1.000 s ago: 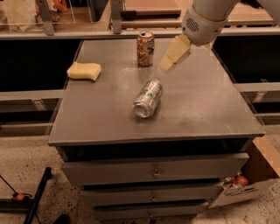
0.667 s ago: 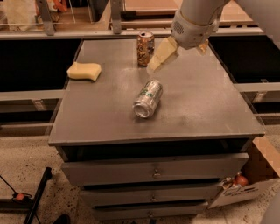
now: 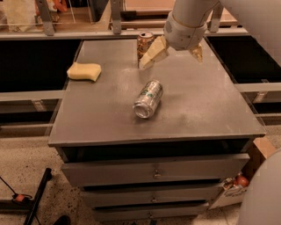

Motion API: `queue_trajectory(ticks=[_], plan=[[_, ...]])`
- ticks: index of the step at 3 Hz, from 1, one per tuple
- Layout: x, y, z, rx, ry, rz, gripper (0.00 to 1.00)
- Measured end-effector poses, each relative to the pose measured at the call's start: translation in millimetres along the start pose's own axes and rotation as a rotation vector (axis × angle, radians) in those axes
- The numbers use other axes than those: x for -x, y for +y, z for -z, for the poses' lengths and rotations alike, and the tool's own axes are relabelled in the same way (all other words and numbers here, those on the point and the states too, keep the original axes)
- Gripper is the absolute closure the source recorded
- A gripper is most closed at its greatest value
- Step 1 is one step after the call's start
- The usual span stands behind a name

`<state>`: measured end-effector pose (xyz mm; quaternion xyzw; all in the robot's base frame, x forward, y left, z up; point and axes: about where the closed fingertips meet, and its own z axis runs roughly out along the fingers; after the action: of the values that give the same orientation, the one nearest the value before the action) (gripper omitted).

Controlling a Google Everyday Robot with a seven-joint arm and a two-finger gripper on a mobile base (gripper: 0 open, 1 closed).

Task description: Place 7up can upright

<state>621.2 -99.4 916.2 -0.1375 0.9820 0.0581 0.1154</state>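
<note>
On the grey table, centre: 7up can, lying on its side. Far edge: brown can, upright. Left: yellow sponge. Above the far side, just right of the brown can: gripper, fingers spread wide, holding nothing.

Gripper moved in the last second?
Yes. The gripper, open, has shifted left in the view, closing on the upright brown-orange can. The 7up can lies where it was.

The white arm comes in from the upper right and slopes down to a rounded wrist. The gripper hangs above the rear of the desk, its two pale yellow fingers spread wide apart and pointing downward.
</note>
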Motion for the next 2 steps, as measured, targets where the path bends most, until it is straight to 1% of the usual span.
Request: queue_trajectory(ticks=[1, 2], plan=[[0.0, 0.0, 0.0, 0.000, 0.000, 0.000, 0.00], [0.3, -1.1, -3.5, 0.003, 0.010, -0.028, 0.00]])
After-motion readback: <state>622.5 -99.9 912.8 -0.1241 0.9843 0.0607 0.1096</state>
